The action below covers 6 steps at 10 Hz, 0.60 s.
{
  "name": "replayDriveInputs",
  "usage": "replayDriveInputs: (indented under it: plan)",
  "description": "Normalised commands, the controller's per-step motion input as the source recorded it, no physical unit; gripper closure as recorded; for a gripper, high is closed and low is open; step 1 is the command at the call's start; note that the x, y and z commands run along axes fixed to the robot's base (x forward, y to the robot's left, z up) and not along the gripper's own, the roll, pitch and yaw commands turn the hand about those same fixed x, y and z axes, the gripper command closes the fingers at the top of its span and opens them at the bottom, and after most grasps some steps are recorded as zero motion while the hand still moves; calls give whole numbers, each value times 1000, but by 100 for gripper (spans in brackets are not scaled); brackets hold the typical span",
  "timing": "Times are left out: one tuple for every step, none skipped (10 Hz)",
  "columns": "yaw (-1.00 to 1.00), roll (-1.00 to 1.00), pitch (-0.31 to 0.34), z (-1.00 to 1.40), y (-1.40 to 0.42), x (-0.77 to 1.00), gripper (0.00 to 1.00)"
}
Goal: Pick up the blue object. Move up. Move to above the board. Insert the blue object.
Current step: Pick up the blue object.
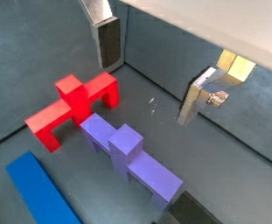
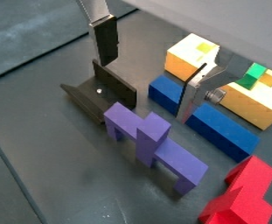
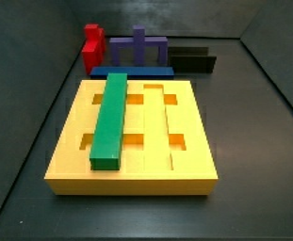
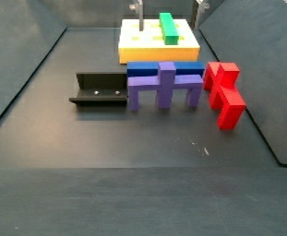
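Note:
The blue object (image 2: 219,127) is a long dark-blue bar lying flat on the floor against the end of the yellow board (image 2: 191,54). It also shows in both side views (image 3: 130,71) (image 4: 164,68) and in a wrist view (image 1: 38,188). A green bar (image 3: 111,118) lies in a groove of the board (image 3: 180,165). My gripper (image 2: 148,87) is open and empty, hovering above the floor beside the blue object. One finger (image 2: 197,94) stands in front of the blue bar, the other finger (image 2: 105,39) over the fixture. The gripper (image 1: 149,87) holds nothing.
A purple cross-shaped piece (image 2: 156,144) stands just in front of the blue bar, also in a side view (image 4: 164,85). A red piece (image 4: 223,92) lies beside it. The dark fixture (image 4: 99,90) stands on the other side. Grey walls close the floor around.

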Motion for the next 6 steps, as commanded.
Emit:
replayDriveInputs:
  plan:
    - [-171,-77,-83,-14,-31,0,0]
    - [-511,-159,-131,0,-214,-34,0]
    - [-723,-191,-124,0,-283,0,0]
    - [-760,-146,-69,17,-269,14,0]
    - [-777,-119,-74,0,-280,6,0]
    - [-837,-36,-47,0,-326,0,0]
